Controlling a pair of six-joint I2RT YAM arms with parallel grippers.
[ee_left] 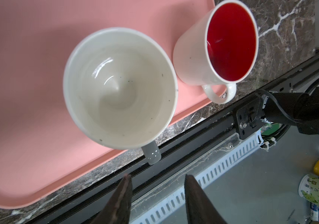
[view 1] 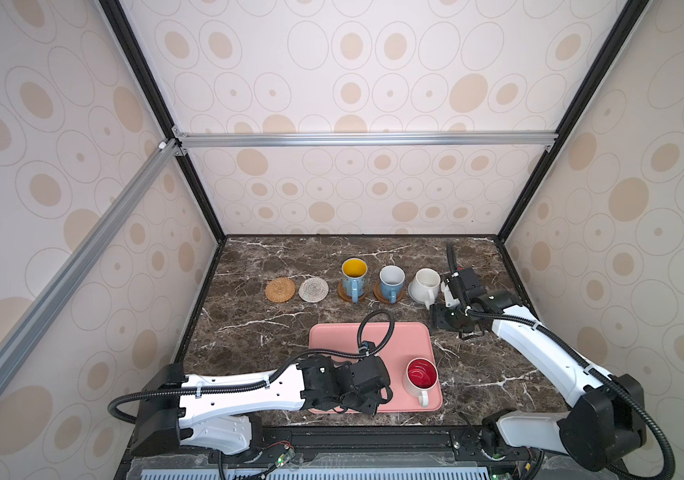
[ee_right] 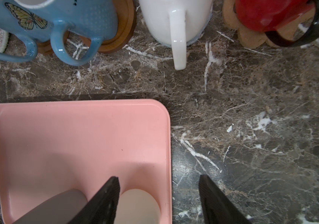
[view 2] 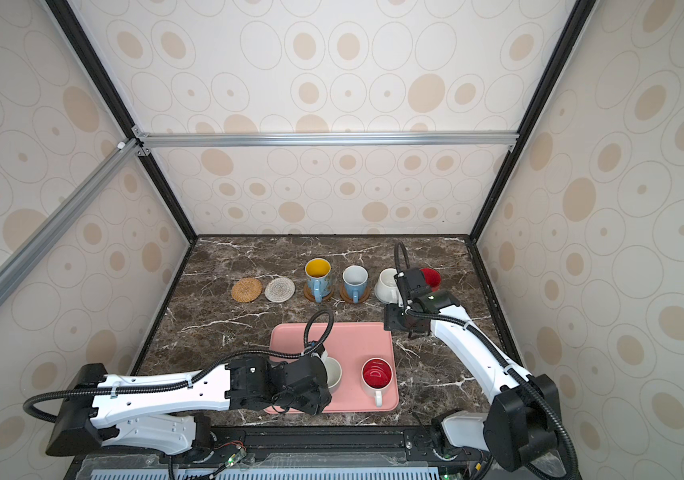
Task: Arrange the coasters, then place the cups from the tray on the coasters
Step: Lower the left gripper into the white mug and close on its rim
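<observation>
Marble counter (view 1: 249, 332): grey mug (ee_left: 120, 87) on tray (ee_left: 28, 77), just beyond left gripper (ee_left: 158, 176).

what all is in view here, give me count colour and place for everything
tan coaster: 1, back row, far left
cream coaster: 1, beside it, bare
brown coasters: 2, under the blue mugs
paw coaster: 1, brown, under the red mug
patterned blue mug: 1, yellow inside, back row
light blue mug: 1, to its right
white mug: 1, next right
red mug: 1, row's right end
tray: 1, pink, front middle
grey mug: 1, white inside, on tray
white mug with red inside: 1, on tray
table: 1, dark marble
left claw: 1, black, open, near the grey mug's handle
right claw: 1, black, open, near the tray's far right corner
</observation>
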